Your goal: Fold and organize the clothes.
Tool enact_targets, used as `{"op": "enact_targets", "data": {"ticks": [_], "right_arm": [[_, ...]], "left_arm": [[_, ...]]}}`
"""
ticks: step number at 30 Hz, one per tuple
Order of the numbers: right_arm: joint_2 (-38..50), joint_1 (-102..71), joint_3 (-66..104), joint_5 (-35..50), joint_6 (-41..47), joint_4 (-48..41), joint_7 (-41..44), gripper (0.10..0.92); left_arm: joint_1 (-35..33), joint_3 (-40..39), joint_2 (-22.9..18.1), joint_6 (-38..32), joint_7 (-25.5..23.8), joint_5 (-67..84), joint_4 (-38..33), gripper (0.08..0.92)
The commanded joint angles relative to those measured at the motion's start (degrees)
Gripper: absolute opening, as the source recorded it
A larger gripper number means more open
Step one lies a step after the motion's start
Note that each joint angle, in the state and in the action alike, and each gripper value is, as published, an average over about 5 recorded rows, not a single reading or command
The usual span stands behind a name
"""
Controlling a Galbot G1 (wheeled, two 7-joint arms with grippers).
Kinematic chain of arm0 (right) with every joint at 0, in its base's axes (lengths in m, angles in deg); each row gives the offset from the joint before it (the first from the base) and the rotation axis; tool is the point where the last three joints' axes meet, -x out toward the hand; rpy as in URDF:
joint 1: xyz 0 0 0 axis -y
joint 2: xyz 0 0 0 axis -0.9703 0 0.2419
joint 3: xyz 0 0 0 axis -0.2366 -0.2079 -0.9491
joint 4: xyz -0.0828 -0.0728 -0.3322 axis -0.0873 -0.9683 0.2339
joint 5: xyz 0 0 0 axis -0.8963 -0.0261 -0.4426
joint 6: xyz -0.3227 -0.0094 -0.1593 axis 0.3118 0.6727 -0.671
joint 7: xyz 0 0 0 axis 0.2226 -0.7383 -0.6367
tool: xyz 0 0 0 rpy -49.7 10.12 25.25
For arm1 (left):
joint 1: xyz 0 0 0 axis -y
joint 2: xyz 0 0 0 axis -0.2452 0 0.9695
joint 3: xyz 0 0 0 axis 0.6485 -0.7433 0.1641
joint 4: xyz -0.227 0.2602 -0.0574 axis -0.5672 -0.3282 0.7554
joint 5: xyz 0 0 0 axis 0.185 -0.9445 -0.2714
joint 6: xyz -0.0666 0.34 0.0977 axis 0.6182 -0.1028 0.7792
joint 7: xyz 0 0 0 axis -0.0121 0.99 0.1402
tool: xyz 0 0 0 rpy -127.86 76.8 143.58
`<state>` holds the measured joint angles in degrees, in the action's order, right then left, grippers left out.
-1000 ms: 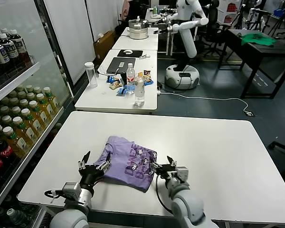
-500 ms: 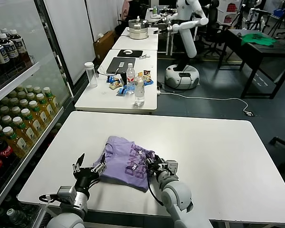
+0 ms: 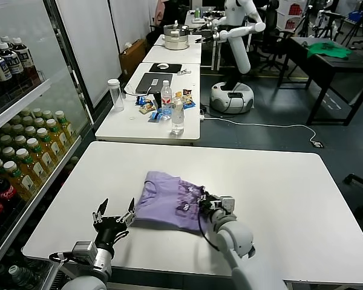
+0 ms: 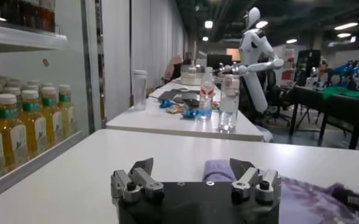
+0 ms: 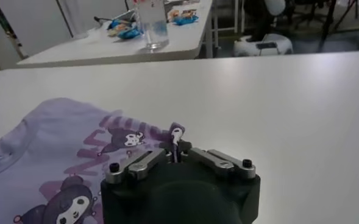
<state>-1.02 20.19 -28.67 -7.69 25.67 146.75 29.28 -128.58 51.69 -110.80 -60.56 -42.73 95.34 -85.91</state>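
A: Shirt position first. Lavender T-shirt lies folded on the white table, about midway between front and back and a little left of centre, printed side partly showing.

B: Right gripper?

A: At the shirt's right edge, low on the table. In the right wrist view its fingers are pinched nearly closed on a small tuck of purple fabric. So it has hold of the hem, a thin pinch only.

B: Left gripper?

A: Spread wide, holding nothing, just off the shirt's left edge and not touching the cloth.

B: Step in hand?

A: My read: the folded shirt is being pulled to the right across the table by its right edge. Shirt is close to a neat rectangle.

B: Next move calls for?

A: Probably laying the pinched edge flat on the table and letting go. Thin fabric may slip from so small a pinch.
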Motion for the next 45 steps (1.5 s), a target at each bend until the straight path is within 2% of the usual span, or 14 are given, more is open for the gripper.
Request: {"op": "enact_targets", "data": {"ticks": [1, 9, 13, 16, 20, 28, 36, 39, 45], "right_arm": [[10.93, 9.12, 2.56, -4.89, 1.59, -4.49, 8.12, 0.14], [16.71, 11.16, 4.09, -9.63, 0.01, -8.89, 13.93, 0.14], [16.42, 8.04, 5.26, -11.19, -9.92, -6.71, 12.32, 0.16], [16.16, 2.66, 8.27, -12.5, -18.43, -2.02, 8.84, 0.222], [17.14, -7.89, 15.59, -12.97, -22.77, 8.05, 7.91, 0.334], [16.32, -32.91, 32.25, -11.53, -22.7, 27.2, 11.29, 0.558], [10.85, -41.6, 36.45, -12.21, -23.59, 32.38, 14.04, 0.782], [9.54, -42.63, 35.39, -14.9, -24.25, 33.55, 12.67, 0.816], [8.66, -44.28, 34.83, -16.19, -24.25, 34.72, 11.62, 0.823]], "left_arm": [[-1.29, -0.19, -0.24, -0.04, -0.14, -0.47, -0.88, 0.823], [-2.15, -0.76, -1.0, -0.03, -0.43, -1.16, -1.66, 0.823], [-2.34, -1.2, -1.59, -0.02, -0.56, -1.57, -2.01, 0.823], [-2.57, -1.65, -1.8, -0.04, -0.89, -1.95, -2.48, 0.823], [-3.16, -2.29, -2.11, -0.28, -2.13, -2.61, -3.49, 0.823], [-4.2, -2.78, -3.08, -1.38, -5.2, -2.81, -5.29, 0.823], [-4.34, -4.51, -2.97, -3.47, -9.27, -4.95, -5.46, 0.823], [-4.02, -4.69, -2.95, -3.61, -9.74, -4.93, -5.51, 0.823], [-3.32, -4.5, -3.22, -3.72, -9.76, -4.69, -5.15, 0.823]]}}
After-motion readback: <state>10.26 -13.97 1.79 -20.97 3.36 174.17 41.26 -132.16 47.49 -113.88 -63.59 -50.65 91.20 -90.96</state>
